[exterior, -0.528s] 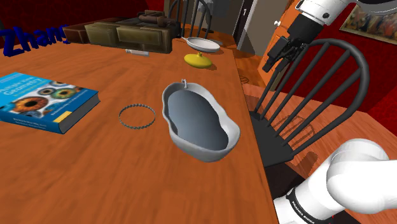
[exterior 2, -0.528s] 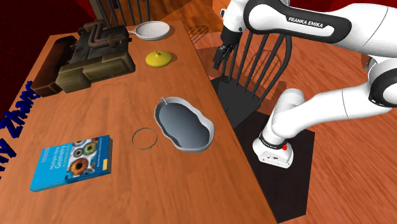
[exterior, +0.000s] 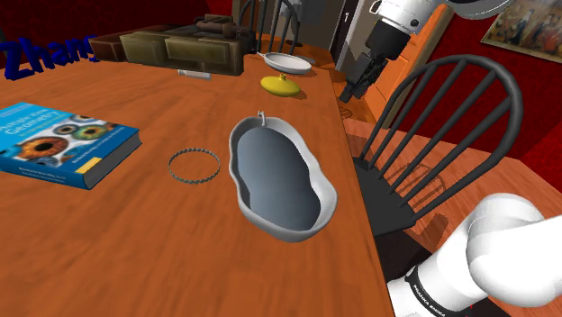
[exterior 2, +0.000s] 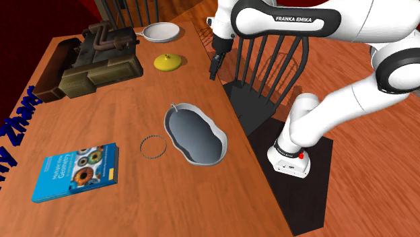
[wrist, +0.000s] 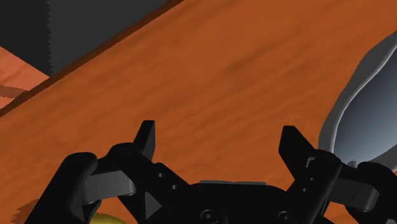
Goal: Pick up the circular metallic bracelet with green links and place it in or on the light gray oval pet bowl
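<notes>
Far over on the shoulder view's left, a blue book [exterior: 63, 144] lies flat on the wooden table [exterior: 135, 243]. Next along, there's the bracelet [exterior: 194, 166], a thin ring of small links, flat on the bare wood, just beside the grey oval bowl [exterior: 279, 176] and not touching it. Further right, the gripper [exterior: 348, 92] hangs high over the table's edge, beyond a small yellow piece [exterior: 282, 85], its fingers spread wide, gripping nothing. Rightmost stands a dark spindle-back chair [exterior: 450, 117].
</notes>
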